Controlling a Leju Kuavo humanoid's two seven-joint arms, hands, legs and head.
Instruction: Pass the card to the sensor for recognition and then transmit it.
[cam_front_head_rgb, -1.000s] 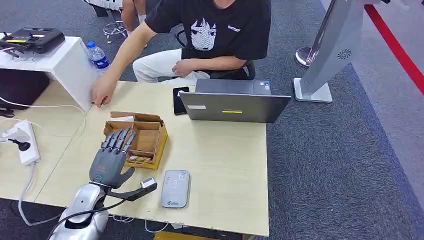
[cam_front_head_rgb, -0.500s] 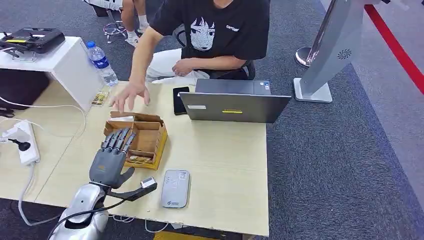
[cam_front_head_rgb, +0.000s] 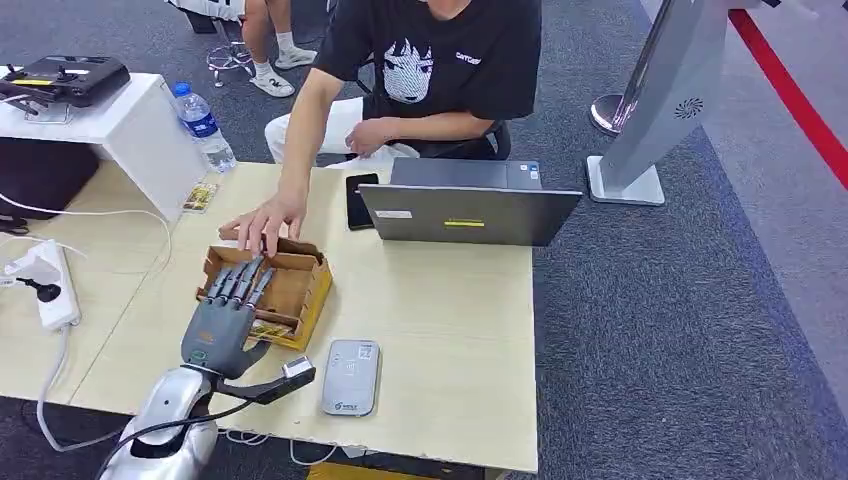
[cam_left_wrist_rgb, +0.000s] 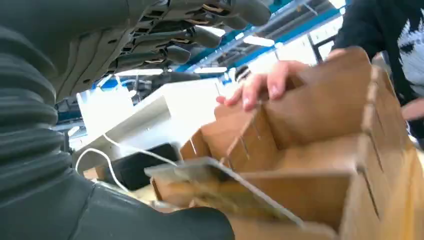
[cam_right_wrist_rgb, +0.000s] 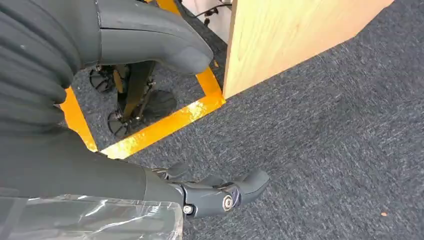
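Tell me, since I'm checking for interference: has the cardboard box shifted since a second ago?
Yes. The cardboard box has turned slightly and slid a little toward the table's near edge; the person's hand now rests on its far rim.

laptop (cam_front_head_rgb: 470, 213), water bottle (cam_front_head_rgb: 203, 125), phone (cam_front_head_rgb: 359, 200), power strip (cam_front_head_rgb: 50, 284)

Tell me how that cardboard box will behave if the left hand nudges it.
The cardboard box looks thin-walled and nearly empty, so it would probably slide easily on the smooth table. The person's hand rests on its far edge, likely steadying it. Its walls may flex under the left hand.
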